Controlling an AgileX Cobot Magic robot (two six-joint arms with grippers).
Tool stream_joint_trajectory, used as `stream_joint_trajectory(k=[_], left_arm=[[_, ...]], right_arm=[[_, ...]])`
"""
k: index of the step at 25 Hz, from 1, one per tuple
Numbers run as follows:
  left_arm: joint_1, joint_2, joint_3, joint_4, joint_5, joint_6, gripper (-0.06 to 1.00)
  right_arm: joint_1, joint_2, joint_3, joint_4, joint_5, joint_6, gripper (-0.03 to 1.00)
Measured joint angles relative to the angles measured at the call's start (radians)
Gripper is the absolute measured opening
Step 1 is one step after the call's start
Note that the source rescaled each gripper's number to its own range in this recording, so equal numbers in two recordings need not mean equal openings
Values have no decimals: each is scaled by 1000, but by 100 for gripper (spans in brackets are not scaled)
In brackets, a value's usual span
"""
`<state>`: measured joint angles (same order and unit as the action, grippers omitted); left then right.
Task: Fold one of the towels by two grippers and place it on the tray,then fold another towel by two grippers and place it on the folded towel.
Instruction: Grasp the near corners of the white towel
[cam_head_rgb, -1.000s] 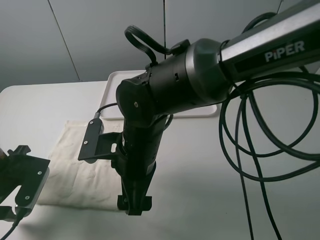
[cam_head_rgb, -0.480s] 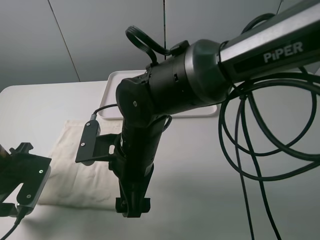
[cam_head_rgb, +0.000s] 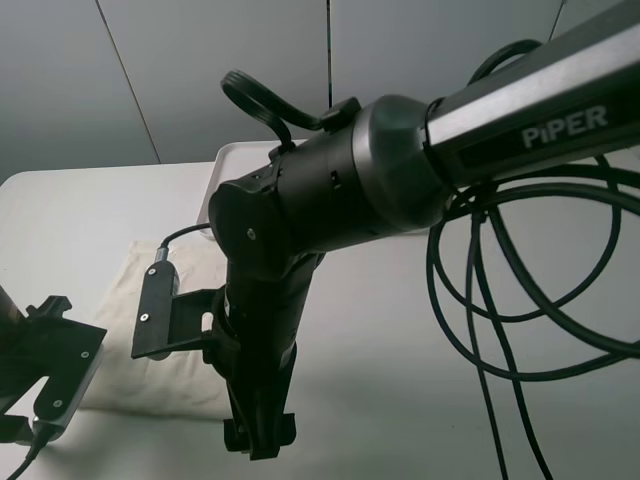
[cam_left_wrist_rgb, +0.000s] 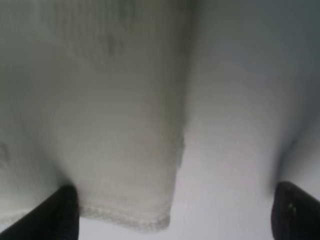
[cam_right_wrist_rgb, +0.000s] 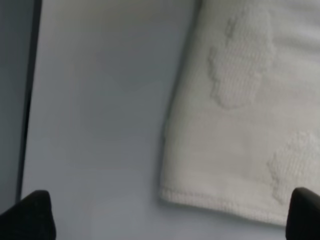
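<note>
A cream towel (cam_head_rgb: 135, 315) lies flat on the white table at the left. My right gripper (cam_head_rgb: 258, 438) reaches across the middle and points down at the towel's near right corner. In the right wrist view that gripper (cam_right_wrist_rgb: 167, 216) is open, with the towel's corner (cam_right_wrist_rgb: 240, 125) between its dark fingertips (cam_right_wrist_rgb: 32, 215). My left gripper (cam_left_wrist_rgb: 180, 220) is also open, low over another near corner of the towel (cam_left_wrist_rgb: 125, 150). Only a corner of the white tray (cam_head_rgb: 228, 160) shows behind the right arm. The folded towel is hidden from view.
The right arm's thick black body (cam_head_rgb: 340, 195) and its looping cables (cam_head_rgb: 500, 300) block much of the exterior view. The left arm's wrist block (cam_head_rgb: 45, 370) sits at the bottom left edge. Bare white table (cam_head_rgb: 400, 380) lies to the right of the towel.
The right arm has swung left and lower, bringing its gripper nearer the table's front edge. The left wrist has dropped slightly. Both grippers stay open.
</note>
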<state>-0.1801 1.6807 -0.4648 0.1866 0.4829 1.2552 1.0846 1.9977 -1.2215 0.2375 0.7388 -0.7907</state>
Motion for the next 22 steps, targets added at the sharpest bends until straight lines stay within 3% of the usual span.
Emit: stream_joint_trajectory(k=[4,22], left_arm=[[-30,8,-2,13,-5,-9,100],[-36,32,-11,27,6,-33,99]], right_arm=[[0,0,0,-13,-2,10,100],[0,65,0,-13,2,36,100]])
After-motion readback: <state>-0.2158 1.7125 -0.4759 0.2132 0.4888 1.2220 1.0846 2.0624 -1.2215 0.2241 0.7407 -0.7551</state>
